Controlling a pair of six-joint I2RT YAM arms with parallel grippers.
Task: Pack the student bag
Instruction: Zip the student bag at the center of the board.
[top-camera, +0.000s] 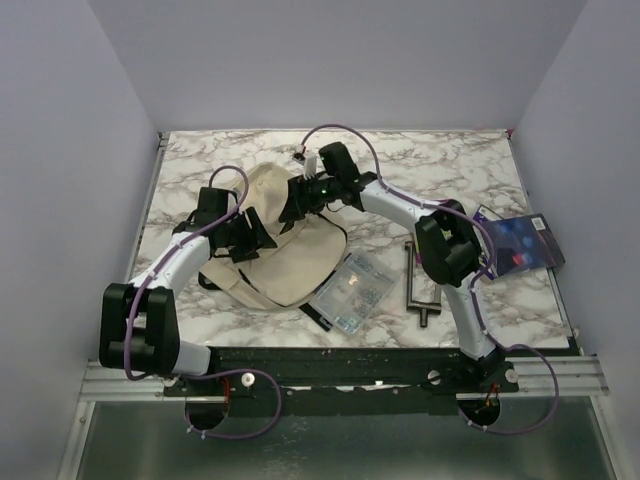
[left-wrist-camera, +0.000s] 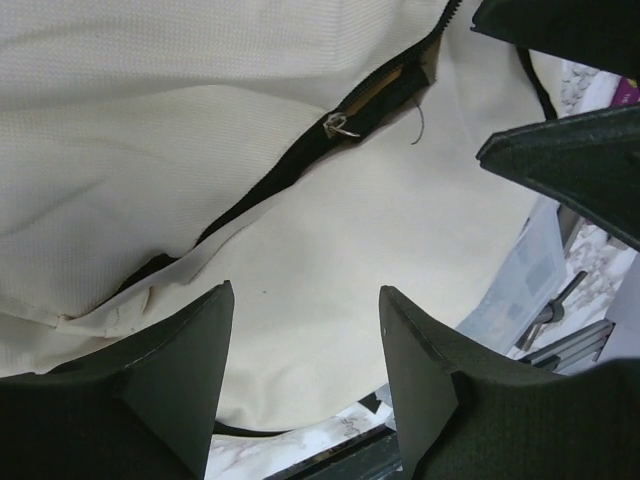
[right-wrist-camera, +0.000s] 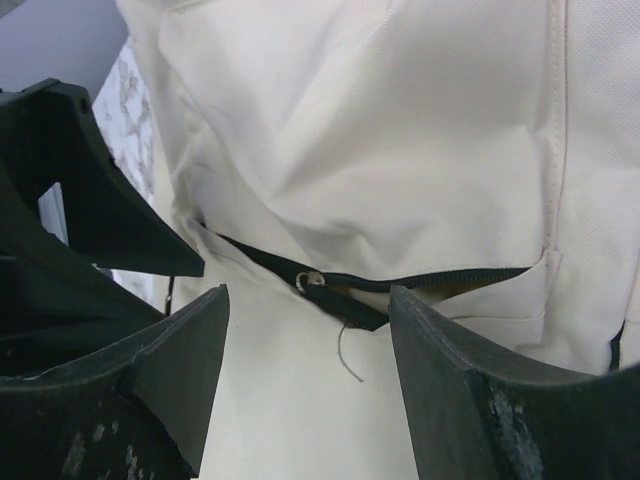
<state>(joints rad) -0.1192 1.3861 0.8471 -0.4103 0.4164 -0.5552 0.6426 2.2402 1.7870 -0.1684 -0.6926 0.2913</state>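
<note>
Both jaws part open, nothing gripped: left gripper (left-wrist-camera: 305, 300) and right gripper (right-wrist-camera: 307, 295) hover over soft cream woven fabric with a black zip (right-wrist-camera: 430, 280), partly open. Student bag (top-camera: 300, 260) lies slumped left of centre on the marble table (top-camera: 460, 170), with a clear plastic case (top-camera: 352, 290) at its near-right edge.

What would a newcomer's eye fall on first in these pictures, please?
The large cream fabric backpack lies left of centre on the marbled white table, with the black left gripper and right gripper poised open over it. Its black zip gapes partly open beside a small metal pull. To its right lie a clear plastic case and a dark blue book.
</note>
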